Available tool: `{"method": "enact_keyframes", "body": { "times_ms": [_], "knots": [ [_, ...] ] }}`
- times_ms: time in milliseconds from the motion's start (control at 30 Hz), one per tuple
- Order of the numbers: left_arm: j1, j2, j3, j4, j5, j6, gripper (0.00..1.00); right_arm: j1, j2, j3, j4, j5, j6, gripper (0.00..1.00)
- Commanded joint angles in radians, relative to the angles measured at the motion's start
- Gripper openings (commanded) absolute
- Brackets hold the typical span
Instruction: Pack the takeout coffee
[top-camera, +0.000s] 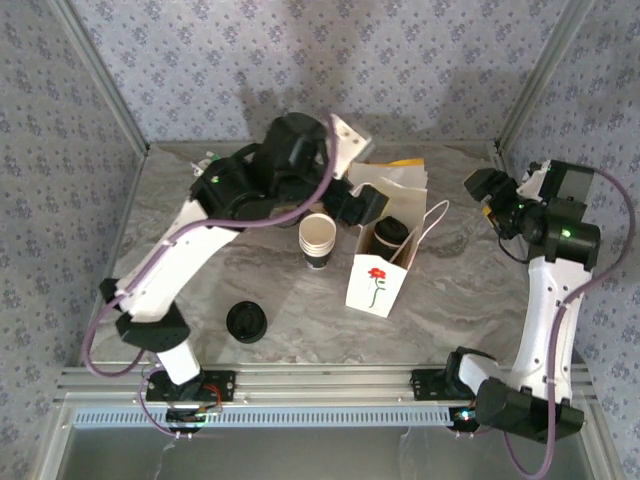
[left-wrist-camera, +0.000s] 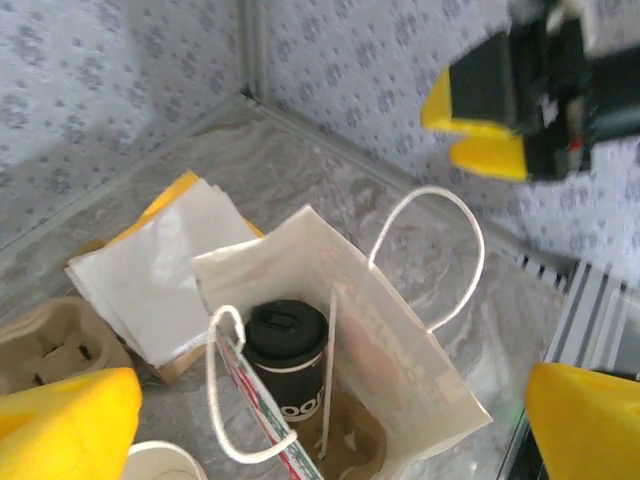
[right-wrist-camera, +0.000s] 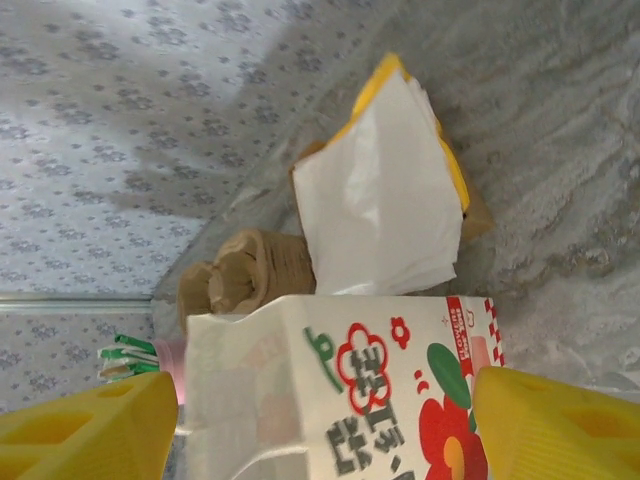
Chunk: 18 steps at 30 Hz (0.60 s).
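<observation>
The takeout coffee (top-camera: 392, 233), a dark cup with a black lid, stands upright inside the white flower-print paper bag (top-camera: 375, 285) at mid-table. From the left wrist I look down on the coffee (left-wrist-camera: 287, 345) in the bag (left-wrist-camera: 400, 350), against the wall nearer the string handle. My left gripper (top-camera: 370, 208) hangs just above and behind the bag mouth, open (left-wrist-camera: 325, 415), its yellow fingers (left-wrist-camera: 60, 430) wide apart and holding nothing. My right gripper (top-camera: 490, 195) is open to the right of the bag, apart from it and facing its printed side (right-wrist-camera: 380, 390).
A stack of lidless white cups (top-camera: 318, 240) stands just left of the bag. A loose black lid (top-camera: 246, 322) lies nearer the front. White napkins (top-camera: 395, 175) and brown cup carriers (right-wrist-camera: 250, 270) sit behind the bag. Patterned walls enclose the table.
</observation>
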Motion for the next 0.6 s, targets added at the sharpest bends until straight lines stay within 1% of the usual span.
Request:
{"method": "enact_keyframes", "body": {
  "times_ms": [0, 133, 233, 267, 433, 567],
  "knots": [
    [0.049, -0.079, -0.102, 0.146, -0.026, -0.044, 1.00, -0.025, 0.073, -0.038, 0.133, -0.056, 0.047, 0.79],
    [0.138, -0.122, -0.208, 0.204, 0.052, -0.147, 1.00, -0.003, 0.227, 0.004, 0.161, -0.009, 0.001, 0.81],
    [0.169, -0.142, -0.271, 0.220, 0.063, -0.155, 1.00, 0.027, 0.355, 0.051, 0.159, 0.034, -0.009, 0.84],
    [0.176, -0.146, -0.286, 0.222, 0.062, -0.155, 1.00, 0.046, 0.403, 0.077, 0.157, 0.044, -0.049, 0.85],
    [0.214, -0.154, -0.355, 0.226, 0.072, -0.150, 1.00, 0.156, 0.657, 0.273, 0.076, 0.167, -0.158, 0.90],
    [0.243, -0.150, -0.386, 0.239, 0.081, -0.159, 1.00, 0.195, 0.836, 0.431, 0.033, 0.178, -0.216, 0.91]
  ]
}}
